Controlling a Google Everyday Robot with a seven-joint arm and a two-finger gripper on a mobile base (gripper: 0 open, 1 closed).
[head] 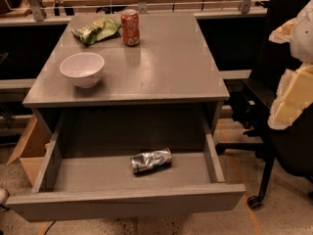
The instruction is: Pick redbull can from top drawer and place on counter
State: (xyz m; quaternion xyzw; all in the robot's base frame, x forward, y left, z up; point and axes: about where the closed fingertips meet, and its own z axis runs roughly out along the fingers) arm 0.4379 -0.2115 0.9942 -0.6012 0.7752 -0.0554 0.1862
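The redbull can, small, silver and crinkled, lies on its side in the middle of the open top drawer. The drawer is pulled far out below the grey counter. My gripper, pale and yellowish, is at the right edge of the view. It is well to the right of the drawer, higher than the can, and holds nothing that I can see.
On the counter are a white bowl at front left, an orange-red soda can and a green chip bag at the back. A black office chair stands right of the drawer. A cardboard box is at left.
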